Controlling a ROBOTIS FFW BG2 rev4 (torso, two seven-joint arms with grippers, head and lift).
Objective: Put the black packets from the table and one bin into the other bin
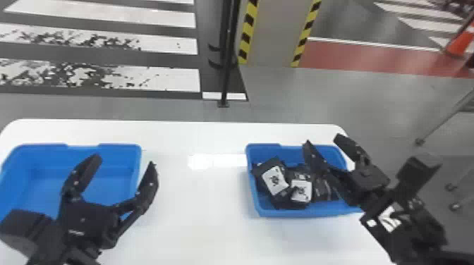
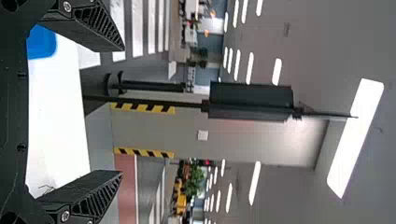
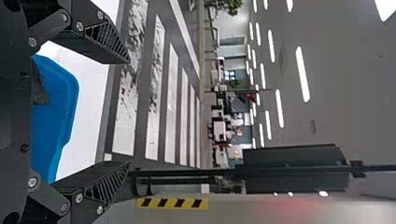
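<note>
In the head view my left gripper (image 1: 123, 164) is open over the right part of the left blue bin (image 1: 38, 179), whose visible inside holds no packets. My right gripper (image 1: 322, 139) stands open above the right part of the right blue bin (image 1: 262, 212). Several black packets (image 1: 273, 179) with white labels lie heaped in that right bin. The left wrist view has the left gripper (image 2: 122, 112) with its fingers wide apart and nothing between them. In the right wrist view the right gripper (image 3: 129, 112) is likewise spread, with the blue bin (image 3: 63, 112) beyond its base.
Both bins stand on a white table (image 1: 197, 197), with a stretch of tabletop between them. Behind the table a thin black pole (image 1: 227, 56) rises from the floor, near a pillar (image 1: 273, 31) with yellow and black striped edges.
</note>
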